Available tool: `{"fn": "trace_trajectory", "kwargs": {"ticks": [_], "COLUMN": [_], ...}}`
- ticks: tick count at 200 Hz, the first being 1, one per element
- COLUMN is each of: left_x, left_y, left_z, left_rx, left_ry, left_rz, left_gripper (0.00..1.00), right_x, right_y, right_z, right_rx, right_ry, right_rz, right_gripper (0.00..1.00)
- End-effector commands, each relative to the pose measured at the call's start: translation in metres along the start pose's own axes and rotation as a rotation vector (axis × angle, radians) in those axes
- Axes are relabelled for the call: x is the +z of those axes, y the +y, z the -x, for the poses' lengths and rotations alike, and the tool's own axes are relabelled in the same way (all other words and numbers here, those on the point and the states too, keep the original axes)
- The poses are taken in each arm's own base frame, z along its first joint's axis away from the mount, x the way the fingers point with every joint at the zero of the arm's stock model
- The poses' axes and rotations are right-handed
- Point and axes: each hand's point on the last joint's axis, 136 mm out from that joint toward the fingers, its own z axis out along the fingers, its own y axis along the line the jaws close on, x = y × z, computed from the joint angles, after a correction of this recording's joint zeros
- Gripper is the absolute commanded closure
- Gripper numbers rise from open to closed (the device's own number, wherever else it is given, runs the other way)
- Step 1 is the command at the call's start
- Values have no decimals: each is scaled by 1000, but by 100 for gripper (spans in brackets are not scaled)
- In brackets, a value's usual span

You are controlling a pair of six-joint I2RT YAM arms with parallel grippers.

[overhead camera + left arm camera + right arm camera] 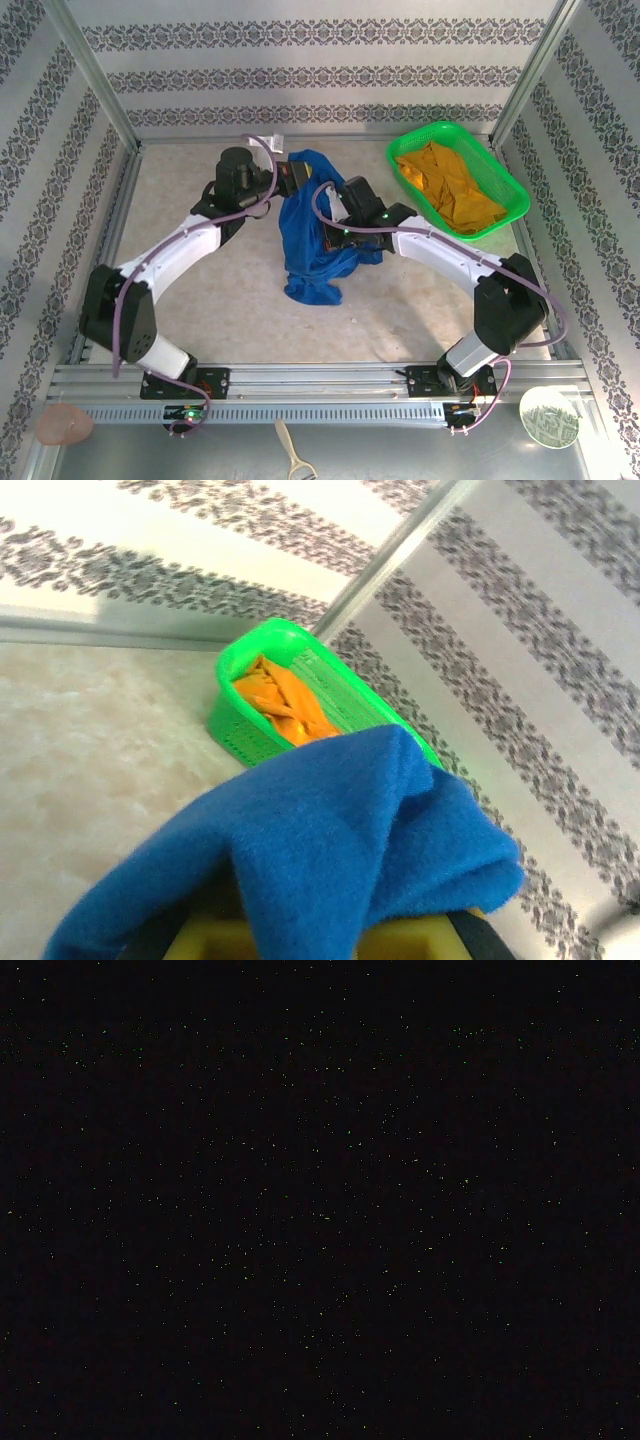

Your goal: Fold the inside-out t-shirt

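Left fingers [293, 174] closed on blue t-shirt [305, 245], right fingers [338, 228] closed, buried in it, green basket [230, 730] nearby

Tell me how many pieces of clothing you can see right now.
2. A royal-blue cotton t-shirt is bunched midway across the beige table; an orange-yellow garment lies in the green plastic basket at the far right corner. More could be hidden beneath it.

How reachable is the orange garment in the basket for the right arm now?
Probably not yet: the right gripper is shut on the blue t-shirt. Otherwise the green basket lies close by, nothing between.
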Motion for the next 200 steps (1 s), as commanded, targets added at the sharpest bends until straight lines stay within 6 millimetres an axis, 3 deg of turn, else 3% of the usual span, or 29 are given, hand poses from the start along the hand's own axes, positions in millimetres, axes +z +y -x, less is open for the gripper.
{"fn": "trace_trajectory", "kwargs": {"ticks": [1, 12, 33, 51, 60, 80, 99, 128, 159, 177, 200], "left_x": [13, 24, 40, 42, 38, 18, -13, -62, -102, -105, -84], "left_y": [29, 54, 100, 120, 125, 135, 134, 100, 37, -7, -48], "left_z": [32, 23, -17, -52, -65, -87, -85, -68, -45, -41, -54], "left_rx": [-138, -194, -285, -309, -313, -317, -322, -257, -218, -154, -71], "left_ry": [-78, -35, 83, 153, 170, 204, 171, 102, -46, -73, -31], "left_rz": [14, 56, 139, 162, 160, 175, 174, 162, 77, 22, -18], "left_gripper": [100, 100, 100, 99, 91, 58, 33, 19, 13, 11, 11], "right_x": [-21, -35, -72, -103, -116, -139, -151, -150, -141, -135, -128], "right_y": [35, 47, 66, 72, 70, 56, 40, 30, 31, 31, 31], "right_z": [-3, 5, 31, 63, 81, 115, 139, 160, 169, 170, 170], "right_rx": [-105, -125, -150, -131, -111, -15, 95, 213, 219, 217, 217], "right_ry": [-31, -71, -171, -278, -333, -470, -594, -668, -683, -682, -680], "right_rz": [106, 141, 178, 182, 170, 140, 132, 165, 125, 104, 87], "right_gripper": [100, 100, 100, 100, 100, 100, 100, 100, 100, 100, 100]}}
